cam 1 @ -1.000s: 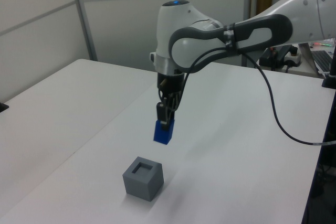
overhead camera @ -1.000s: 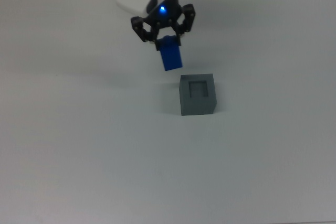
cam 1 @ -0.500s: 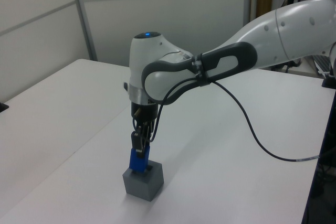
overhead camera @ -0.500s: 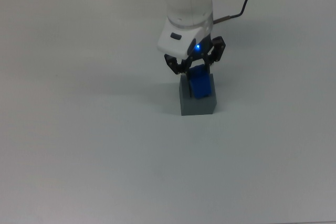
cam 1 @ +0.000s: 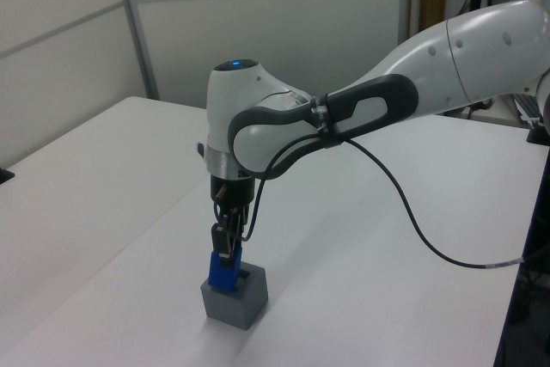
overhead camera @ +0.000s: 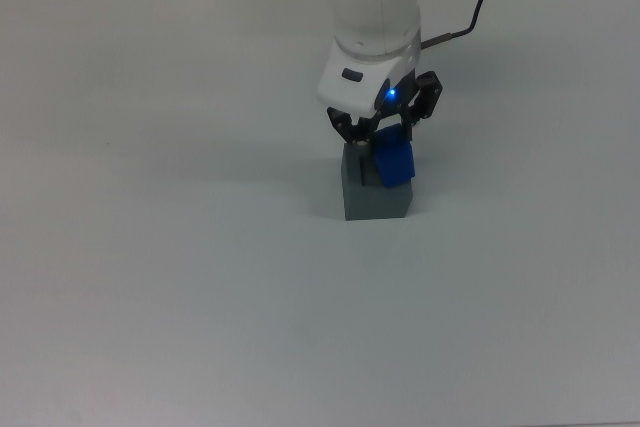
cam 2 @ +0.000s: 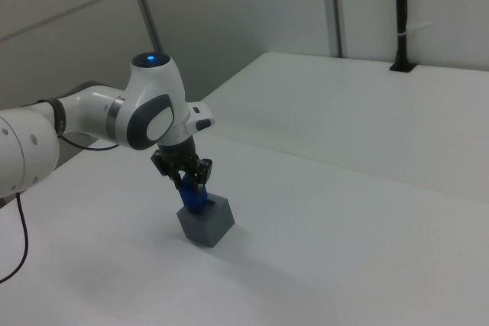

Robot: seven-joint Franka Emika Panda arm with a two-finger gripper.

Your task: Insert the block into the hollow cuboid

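On white table (cam 1: 103, 186), grey hollow cuboid (cam 1: 235, 300), pale panelled walls (cam 1: 284, 32) behind

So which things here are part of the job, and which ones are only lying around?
Part of the job:
- the blue block, held in the pincer and resting on the box's top
- the grey hollow cuboid

Just lying about:
- nothing else lies on the white table; only the arm's black cable hangs above it
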